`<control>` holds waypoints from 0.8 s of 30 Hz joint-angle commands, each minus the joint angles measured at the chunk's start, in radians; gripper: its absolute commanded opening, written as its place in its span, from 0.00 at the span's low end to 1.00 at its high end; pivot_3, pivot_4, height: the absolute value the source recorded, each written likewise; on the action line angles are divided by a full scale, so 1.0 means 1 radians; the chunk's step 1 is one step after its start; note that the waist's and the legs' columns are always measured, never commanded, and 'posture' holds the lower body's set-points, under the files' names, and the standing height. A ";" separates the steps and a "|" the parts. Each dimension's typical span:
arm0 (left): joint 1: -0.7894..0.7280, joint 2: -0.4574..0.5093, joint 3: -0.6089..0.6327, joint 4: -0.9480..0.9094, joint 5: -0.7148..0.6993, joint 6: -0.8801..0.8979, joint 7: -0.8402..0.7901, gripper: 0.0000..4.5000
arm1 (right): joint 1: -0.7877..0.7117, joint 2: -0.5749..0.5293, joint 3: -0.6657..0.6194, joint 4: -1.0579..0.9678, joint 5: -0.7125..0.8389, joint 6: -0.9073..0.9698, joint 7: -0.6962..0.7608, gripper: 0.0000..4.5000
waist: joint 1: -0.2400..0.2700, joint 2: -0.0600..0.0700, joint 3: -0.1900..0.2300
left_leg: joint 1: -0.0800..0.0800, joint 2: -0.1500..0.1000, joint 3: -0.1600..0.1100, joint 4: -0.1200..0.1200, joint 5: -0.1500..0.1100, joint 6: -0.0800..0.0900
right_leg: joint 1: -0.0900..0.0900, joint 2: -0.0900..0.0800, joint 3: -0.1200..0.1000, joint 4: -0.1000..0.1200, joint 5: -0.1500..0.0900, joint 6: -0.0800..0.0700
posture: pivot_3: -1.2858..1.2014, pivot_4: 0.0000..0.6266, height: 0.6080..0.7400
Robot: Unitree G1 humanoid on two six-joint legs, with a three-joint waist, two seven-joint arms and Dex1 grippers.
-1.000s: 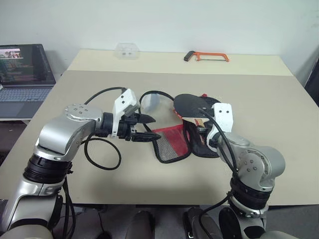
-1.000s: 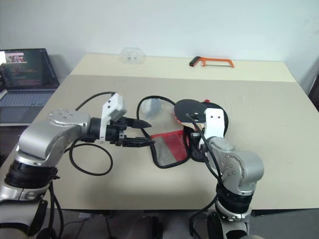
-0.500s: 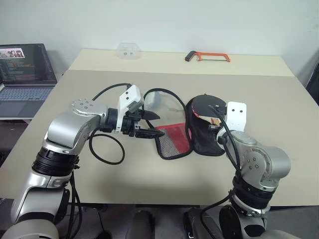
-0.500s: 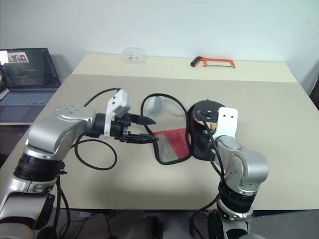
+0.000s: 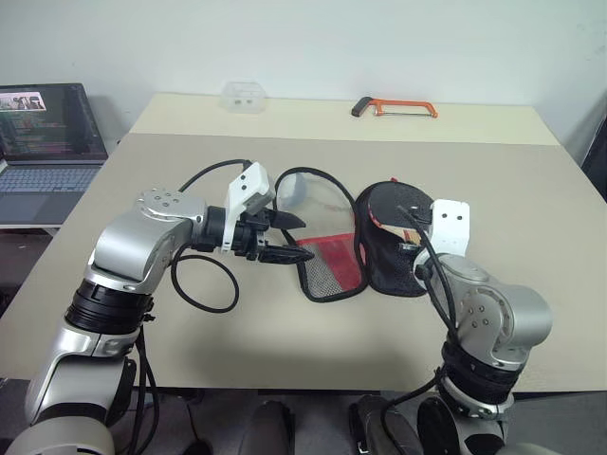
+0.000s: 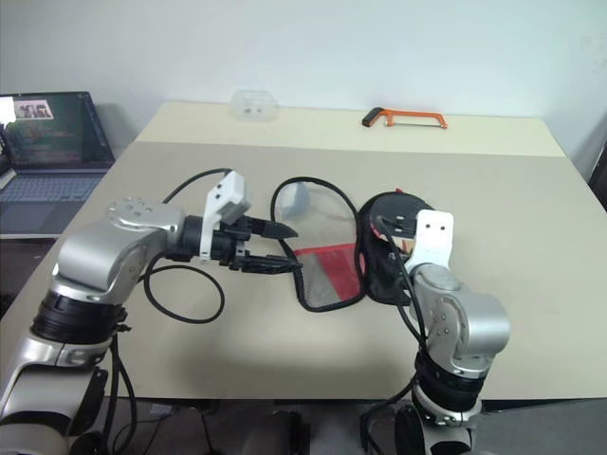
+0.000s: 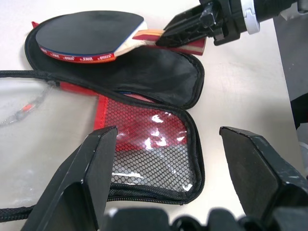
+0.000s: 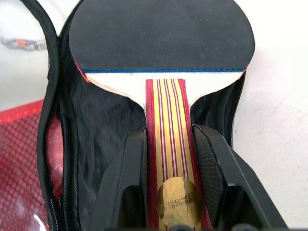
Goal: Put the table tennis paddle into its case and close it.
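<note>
Lab or office: laptop (image 5: 47, 133) beside beige worktable (image 5: 531, 180).

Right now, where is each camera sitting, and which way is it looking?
Left eye and right eye views: on the head, looking forward and down at the table; both arms show.
Left wrist view: on the left arm, looking past the open left gripper at the case.
Right wrist view: on the right arm, looking along the right gripper, shut on the paddle handle.
Both wrist views share the paddle lying over the open case.

Silver-grey rounded arm shells, black joint rings, looping black cables (one per arm), white wrist brackets, black-fingered left end effector (image 5: 281, 237)
</note>
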 commanded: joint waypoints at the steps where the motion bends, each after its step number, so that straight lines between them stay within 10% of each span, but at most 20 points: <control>1: -0.013 0.003 0.005 -0.038 -0.003 -0.010 -0.004 0.82 | 0.021 0.054 0.004 -0.023 0.020 0.007 0.029 0.25 | 0.000 0.000 0.000 | 0.000 0.000 0.000 0.000 0.000 0.000 | 0.000 0.000 0.000 0.000 0.000 0.000 | 0.52 0.24 1.00; 24: -0.015 -0.007 0.004 -0.045 -0.002 -0.004 0.010 0.82 | -0.222 0.127 -0.110 0.176 0.002 0.006 0.061 0.23 | -0.001 -0.001 -0.001 | 0.001 0.000 0.000 0.001 0.000 0.000 | 0.000 0.000 0.000 0.002 0.000 0.000 | 0.52 0.24 1.00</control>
